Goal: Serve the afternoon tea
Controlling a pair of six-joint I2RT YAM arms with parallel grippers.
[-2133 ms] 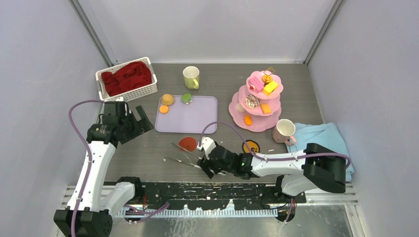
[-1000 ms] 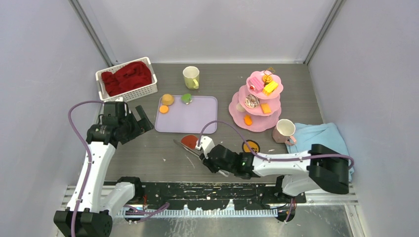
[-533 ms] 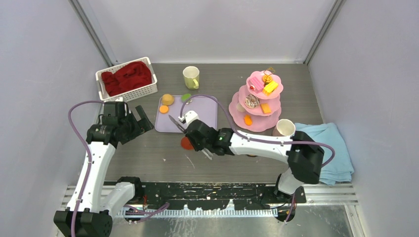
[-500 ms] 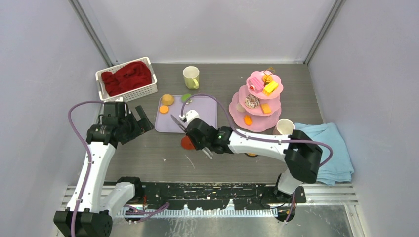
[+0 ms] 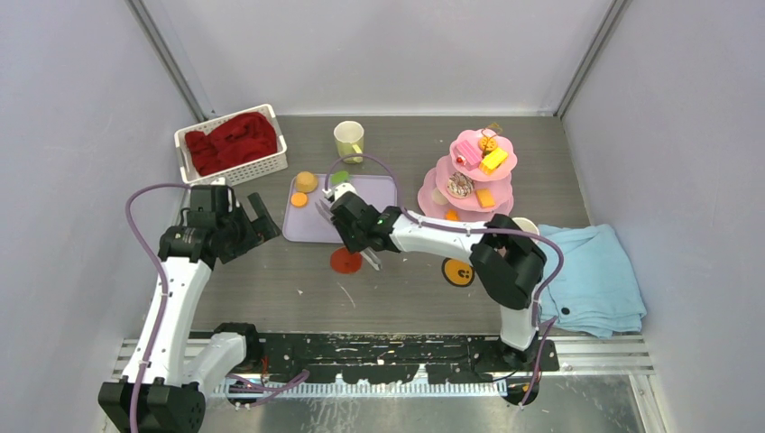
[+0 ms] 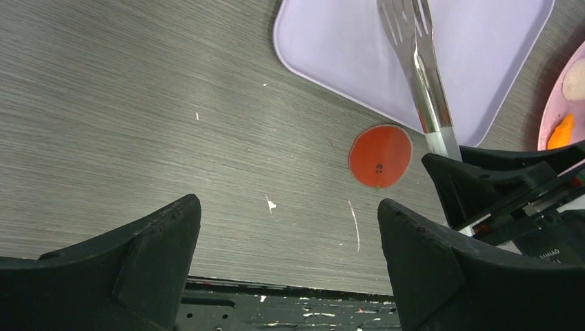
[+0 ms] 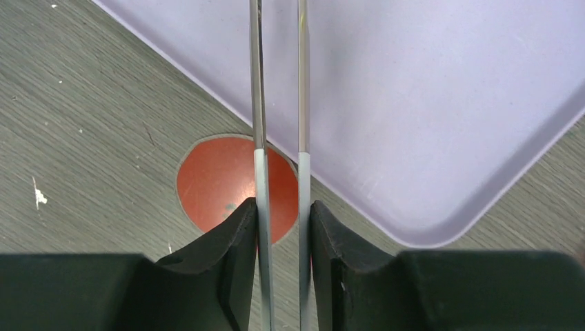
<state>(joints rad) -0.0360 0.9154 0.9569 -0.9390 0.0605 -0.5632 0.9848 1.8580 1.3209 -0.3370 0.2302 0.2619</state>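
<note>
Gripping tongs [image 7: 256,83] in narrow right claw [image 7: 281,207] over tray [image 7: 428,89], left claw [image 6: 286,210] gaping empty. Next: straddle bun [image 5: 307,181], squeeze.

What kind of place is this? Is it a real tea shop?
Probably not: it looks like a robot test booth. Plain walls box in the table, two arms are bolted at its edge, and the stand holds toy sweets.

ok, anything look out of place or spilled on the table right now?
Nothing tipped or spilled. Two flat discs lie on the bare table, off the lilac tray: a red disc by its near edge, a yellow-and-black disc nearer the stand. White specks dot the tabletop.
</note>
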